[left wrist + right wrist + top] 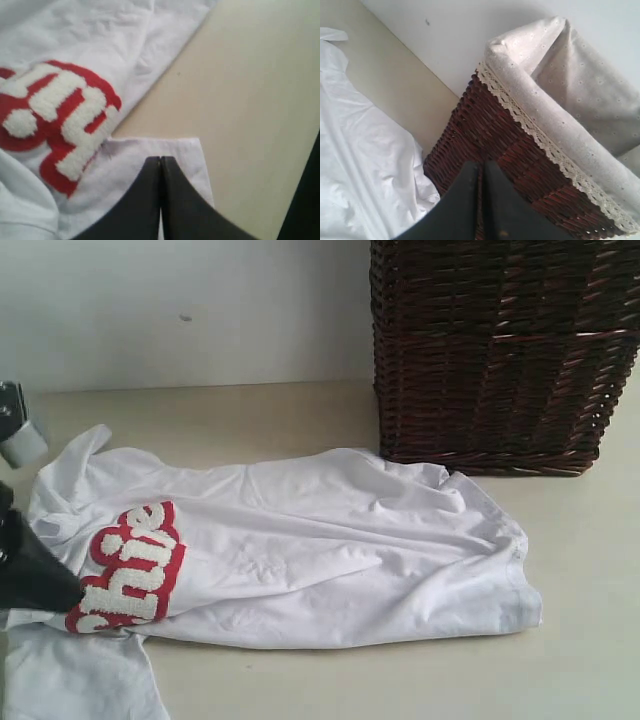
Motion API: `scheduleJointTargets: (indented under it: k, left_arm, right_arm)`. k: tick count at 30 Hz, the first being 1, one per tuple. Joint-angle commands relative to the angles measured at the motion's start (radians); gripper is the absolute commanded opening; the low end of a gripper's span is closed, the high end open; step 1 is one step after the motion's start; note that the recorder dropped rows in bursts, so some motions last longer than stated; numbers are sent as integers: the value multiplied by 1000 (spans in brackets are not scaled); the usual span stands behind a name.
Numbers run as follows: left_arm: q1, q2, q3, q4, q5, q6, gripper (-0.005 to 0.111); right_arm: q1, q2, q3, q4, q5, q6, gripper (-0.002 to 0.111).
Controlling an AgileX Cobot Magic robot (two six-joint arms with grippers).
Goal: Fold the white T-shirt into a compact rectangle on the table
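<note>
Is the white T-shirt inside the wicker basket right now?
No, the white T-shirt lies wrinkled and spread out on the table, next to the wicker basket.

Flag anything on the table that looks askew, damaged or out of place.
The white T-shirt lies rumpled and slanted across the table, not a tidy rectangle: its red-outlined lettering is bunched at one end and a sleeve sticks out beside it. The wicker basket stands upright; nothing looks spilled or torn.

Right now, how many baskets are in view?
1. The dark wicker basket stands at the back right of the table, just behind the white T-shirt; its pale liner shows in the right wrist view.
</note>
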Motion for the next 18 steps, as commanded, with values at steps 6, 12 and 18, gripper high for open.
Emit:
scheduleJointTargets:
  k: [6, 12, 18]
  left_arm:
    - [-6, -19, 206, 39, -63, -5, 0]
    - [-6, 15, 227, 54, -260, 125, 0]
    - [-6, 144, 227, 56, -197, 291, 0]
  right_arm:
    - [-3, 66, 1, -30, -12, -15, 4]
    - [-3, 118, 1, -18, -31, -11, 4]
    - [-3, 118, 1, 27, -56, -11, 4]
